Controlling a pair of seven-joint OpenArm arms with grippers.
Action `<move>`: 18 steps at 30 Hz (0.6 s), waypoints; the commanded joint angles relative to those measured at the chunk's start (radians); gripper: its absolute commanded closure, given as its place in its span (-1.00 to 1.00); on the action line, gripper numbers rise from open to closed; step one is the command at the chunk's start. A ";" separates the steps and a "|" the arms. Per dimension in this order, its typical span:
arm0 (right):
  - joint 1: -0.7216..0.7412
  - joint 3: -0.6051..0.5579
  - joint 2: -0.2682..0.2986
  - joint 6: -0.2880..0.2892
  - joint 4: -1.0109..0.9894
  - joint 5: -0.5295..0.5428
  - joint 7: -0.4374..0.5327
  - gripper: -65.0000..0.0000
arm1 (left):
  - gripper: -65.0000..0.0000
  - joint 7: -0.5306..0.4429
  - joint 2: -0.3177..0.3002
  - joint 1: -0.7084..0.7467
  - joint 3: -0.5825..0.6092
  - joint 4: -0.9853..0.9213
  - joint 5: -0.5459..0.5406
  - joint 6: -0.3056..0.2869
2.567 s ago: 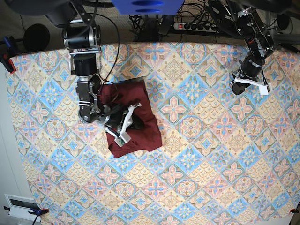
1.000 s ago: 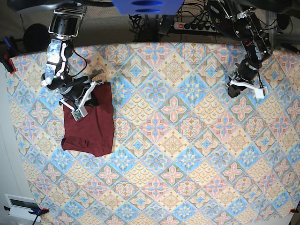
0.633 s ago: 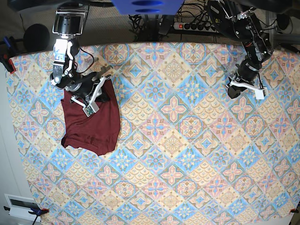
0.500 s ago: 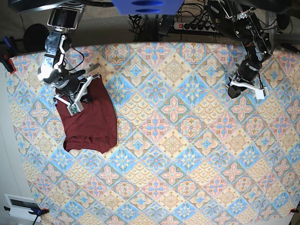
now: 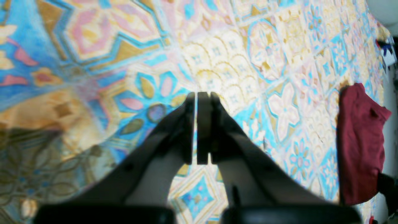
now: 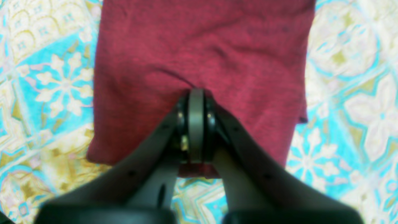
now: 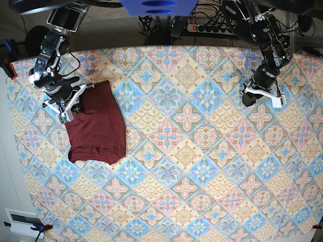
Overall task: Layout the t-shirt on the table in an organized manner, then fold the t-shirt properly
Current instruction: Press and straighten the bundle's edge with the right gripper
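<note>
Maroon knit folded t-shirt [image 7: 96,126] flat at patterned cloth table [image 7: 202,166] edge | right gripper [image 6: 196,124] closed, hovering above the shirt | left gripper [image 5: 199,124] closed, empty, parked well apart.

- T-shirt [image 7: 96,126]: one, dark maroon, plain, the only garment on view.
- Table [image 7: 202,166]: one, covered in a pastel diamond-tile cloth.
- Robot arms: two, one at each end of the base view.
- Grippers: two, namely the right gripper [image 7: 68,107] and the left gripper [image 7: 255,96], each with two fingers, four fingers in all.
- Power strip [image 7: 212,27]: one, white, beyond the far table edge.
- Clamps on the table edge: at least one red [image 7: 7,68], at the left side; others too small to count.
</note>
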 commanded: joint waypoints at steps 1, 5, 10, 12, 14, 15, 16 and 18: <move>0.039 0.013 0.016 -0.002 0.000 0.012 0.020 1.00 | 0.99 -0.015 -0.007 -0.005 -0.002 0.018 -0.017 -0.007; 0.114 0.017 0.017 -0.002 -0.106 0.008 0.023 1.00 | 0.99 -0.015 -0.007 0.000 -0.002 0.020 -0.017 -0.007; 0.089 0.043 0.029 -0.002 -0.184 0.008 0.029 1.00 | 0.99 -0.015 -0.007 0.001 -0.002 0.020 -0.017 -0.007; 0.073 0.050 0.029 -0.002 -0.184 0.008 0.029 1.00 | 0.99 -0.015 -0.007 0.001 -0.002 0.020 -0.019 -0.007; 0.065 0.050 0.029 -0.002 -0.184 0.008 0.029 1.00 | 0.99 -0.015 -0.007 0.001 -0.002 0.021 -0.019 -0.007; 0.062 0.053 0.029 -0.002 -0.184 0.008 0.029 1.00 | 0.99 -0.015 -0.007 0.001 -0.002 0.021 -0.019 -0.007; 0.059 0.053 0.029 -0.002 -0.184 0.008 0.029 1.00 | 0.99 -0.015 -0.007 0.001 -0.002 0.029 -0.019 -0.007; 0.059 0.056 0.029 -0.002 -0.181 0.011 0.031 1.00 | 0.99 -0.015 -0.007 0.012 -0.002 0.053 -0.019 -0.007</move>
